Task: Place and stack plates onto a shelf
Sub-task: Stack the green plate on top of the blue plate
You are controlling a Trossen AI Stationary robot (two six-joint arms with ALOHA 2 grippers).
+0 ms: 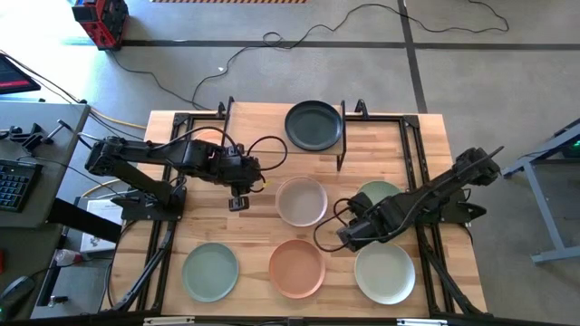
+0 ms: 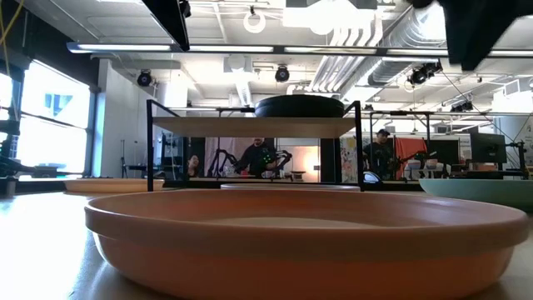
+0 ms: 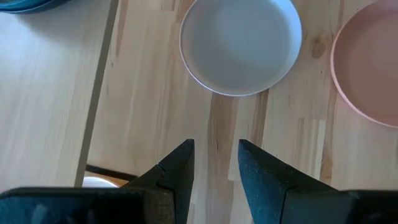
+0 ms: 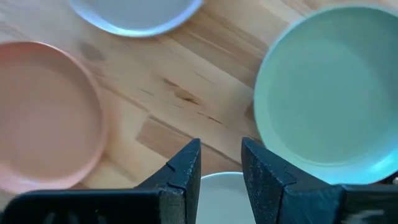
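Observation:
The shelf [image 2: 254, 125], a light board on thin black legs, stands at the table's far middle with a dark plate [image 1: 314, 125] on top. On the table rest a whitish plate [image 1: 301, 201], a peach plate [image 1: 296, 268], a sage green plate [image 1: 210, 272], a pale plate [image 1: 384, 274] and a green plate [image 1: 379, 193] partly under my right arm. My left gripper [image 1: 238, 204] hangs open left of the whitish plate [image 3: 240, 43], over bare wood. My right gripper [image 4: 221, 168] is open, pointing down between the green plate [image 4: 329, 106] and the peach plate [image 4: 43, 112], above the pale plate's rim [image 4: 217, 190].
A black metal frame [image 1: 412, 154] runs along the table's sides and back. Cables [image 1: 272, 154] loop off my left arm near the shelf. Bare wood lies between the plates. In the low view, people sit at desks in the room beyond the table.

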